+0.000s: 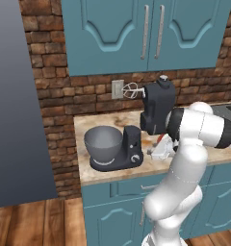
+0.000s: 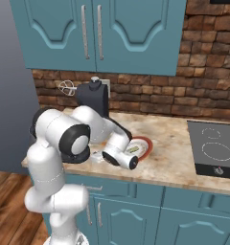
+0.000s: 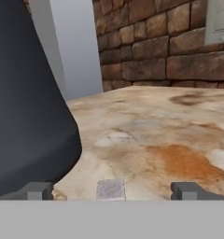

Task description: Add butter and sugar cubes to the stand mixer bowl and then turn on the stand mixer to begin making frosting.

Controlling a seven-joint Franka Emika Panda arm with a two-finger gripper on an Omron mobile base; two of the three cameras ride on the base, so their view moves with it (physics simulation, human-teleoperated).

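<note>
Marbled beige stone counter [image 1: 108, 173]: runs along the red-brown brick wall [image 1: 55, 101], above teal base cabinets [image 1: 112, 216] and below teal wall cupboards with long metal handles [image 1: 136, 33].

Dark charcoal stand mixer [image 1: 136, 144]: on the counter near its left end, head tilted up and back toward the wall, wire whisk [image 1: 131, 90] raised in front of the pale wall socket plate [image 1: 117, 89].

Round matte grey metal bowl [image 1: 104, 143]: seated on the mixer's base, left of the column.

Red-rimmed round plate [image 2: 143, 146]: on the counter right of the mixer, partly behind the arm.

Black glass hob [image 2: 213, 149]: set into the counter at the far right.

Tall grey panel [image 1: 16, 105]: left of the counter's end.
</note>
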